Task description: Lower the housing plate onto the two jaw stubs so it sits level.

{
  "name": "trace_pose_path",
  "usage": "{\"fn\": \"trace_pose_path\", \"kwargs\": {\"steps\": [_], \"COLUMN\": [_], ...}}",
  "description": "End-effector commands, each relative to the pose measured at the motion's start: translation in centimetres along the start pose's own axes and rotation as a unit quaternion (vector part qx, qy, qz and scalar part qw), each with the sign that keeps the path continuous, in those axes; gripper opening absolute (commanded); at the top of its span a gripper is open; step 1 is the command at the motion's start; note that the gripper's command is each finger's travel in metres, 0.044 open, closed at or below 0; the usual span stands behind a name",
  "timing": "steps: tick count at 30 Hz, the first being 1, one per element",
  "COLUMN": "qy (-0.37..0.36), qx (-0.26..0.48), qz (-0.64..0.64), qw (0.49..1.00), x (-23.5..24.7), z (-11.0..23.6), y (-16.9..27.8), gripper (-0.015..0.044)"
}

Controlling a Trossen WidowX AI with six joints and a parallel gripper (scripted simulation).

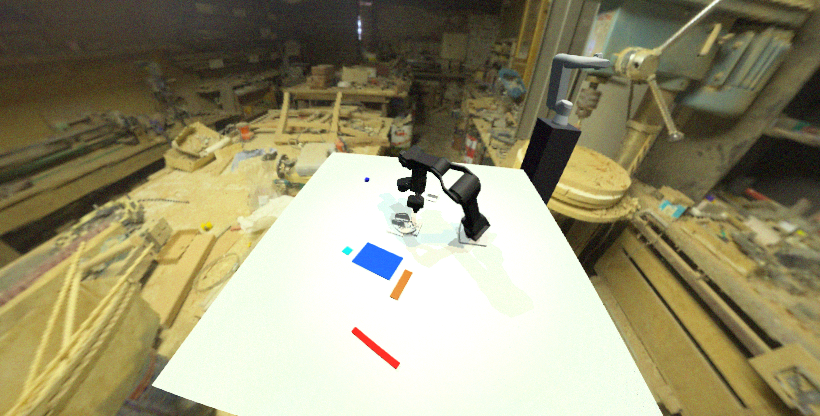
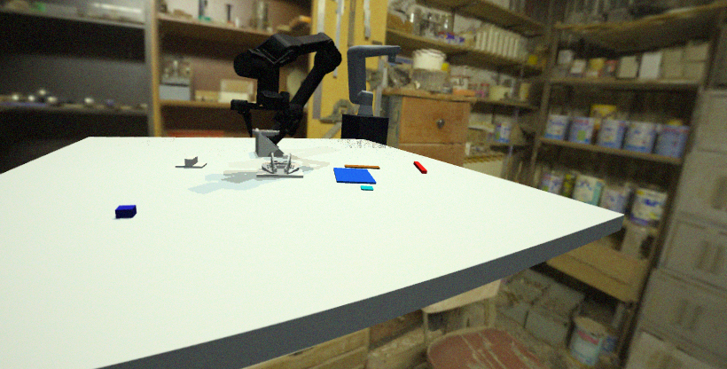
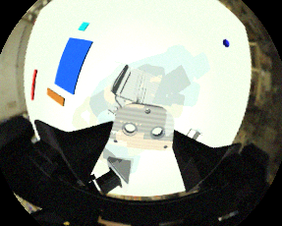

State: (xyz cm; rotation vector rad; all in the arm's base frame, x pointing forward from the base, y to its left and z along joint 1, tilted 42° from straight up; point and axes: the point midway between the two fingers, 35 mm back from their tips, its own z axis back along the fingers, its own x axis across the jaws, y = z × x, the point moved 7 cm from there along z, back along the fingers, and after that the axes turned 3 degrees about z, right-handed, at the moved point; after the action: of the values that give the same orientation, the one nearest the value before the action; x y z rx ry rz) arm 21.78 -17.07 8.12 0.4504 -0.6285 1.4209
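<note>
The light grey housing plate [image 3: 143, 116], with two round holes, spans the gap between my fingers in the wrist view. My gripper [image 3: 141, 128] [image 1: 416, 210] is shut on it, with the fingers wide apart at its two ends. The jaw assembly [image 1: 405, 222] [image 2: 279, 164] [image 3: 139, 84] stands on its thin base plate [image 2: 294, 176], with the jaws raised. In the wrist view it lies beyond the held plate, partly covered by it. In the exterior view the hand is above and left of the jaws. The jaw stubs are too small to make out.
A grey wedge block [image 2: 267, 145] [image 3: 120, 168] stands close to the jaws. A small stand [image 1: 432, 197] [image 2: 191, 161] [image 3: 193, 133] is off to one side. A blue sheet [image 1: 377, 260] [image 2: 354, 175], an orange strip [image 1: 401, 284], a red bar [image 1: 375, 347] and a dark blue block [image 2: 125, 211] lie farther off.
</note>
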Motion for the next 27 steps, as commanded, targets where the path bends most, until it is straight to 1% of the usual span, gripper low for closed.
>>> {"fn": "trace_pose_path", "kwargs": {"steps": [1, 8, 27], "qy": [-0.006, -0.01, -0.01], "qx": [0.002, 0.003, 0.003], "qz": [-0.047, -0.109, -0.111], "qw": [0.999, 0.994, 0.994], "x": [1.5, 3.4, 3.4], "z": [-0.4, -0.7, -0.8], "y": [0.1, 0.1, 0.1], "gripper": [0.0351, 0.0351, 0.0351]}}
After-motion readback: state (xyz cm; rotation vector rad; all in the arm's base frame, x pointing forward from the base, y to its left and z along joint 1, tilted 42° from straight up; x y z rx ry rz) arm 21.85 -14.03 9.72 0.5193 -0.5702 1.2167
